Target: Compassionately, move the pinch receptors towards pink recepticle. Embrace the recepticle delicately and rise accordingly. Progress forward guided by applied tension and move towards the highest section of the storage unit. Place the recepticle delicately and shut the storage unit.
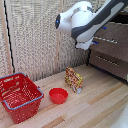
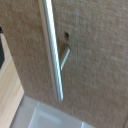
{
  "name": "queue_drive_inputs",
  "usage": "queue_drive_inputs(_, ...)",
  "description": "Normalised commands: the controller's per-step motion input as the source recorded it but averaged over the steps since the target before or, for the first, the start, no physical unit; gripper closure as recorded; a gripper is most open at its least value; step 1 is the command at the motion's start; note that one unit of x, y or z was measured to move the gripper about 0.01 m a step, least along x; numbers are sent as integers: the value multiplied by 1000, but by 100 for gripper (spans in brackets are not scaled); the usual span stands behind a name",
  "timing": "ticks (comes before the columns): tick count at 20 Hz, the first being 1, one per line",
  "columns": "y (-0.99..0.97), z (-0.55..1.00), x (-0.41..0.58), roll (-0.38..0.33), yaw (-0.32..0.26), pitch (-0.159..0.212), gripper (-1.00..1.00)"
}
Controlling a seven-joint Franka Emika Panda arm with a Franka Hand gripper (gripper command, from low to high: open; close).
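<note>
The storage unit (image 1: 114,54), a dark-brown chest, stands at the exterior view's right. Its highest section (image 1: 116,36) carries a silver bar handle (image 1: 107,40). My white-and-grey arm reaches across from above, and the white gripper head (image 1: 86,45) hangs just in front of that drawer. The fingertips are too small and blurred to make out. In the wrist view a brown drawer front (image 2: 95,50) fills the frame very close, with its silver bar handle (image 2: 52,50) running across it; no fingers show. The pink recepticle is out of view in both frames.
On the wooden table (image 1: 95,107) stand a red wire basket (image 1: 20,95), a flat red bowl (image 1: 58,95) and a patterned snack box (image 1: 74,80). A lower drawer (image 1: 111,62) has a like handle. A beige screen (image 1: 35,35) stands behind.
</note>
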Motion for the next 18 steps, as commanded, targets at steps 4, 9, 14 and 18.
queue_drive_inputs(4, -305, -43, 197, -112, 199, 2, -100)
queue_drive_inputs(9, -39, -2, 182, -142, 145, 54, 100)
queue_drive_inputs(14, 0, 0, 48, -108, -12, 3, 100)
queue_drive_inputs(18, -48, 0, 0, -44, -55, -48, 100)
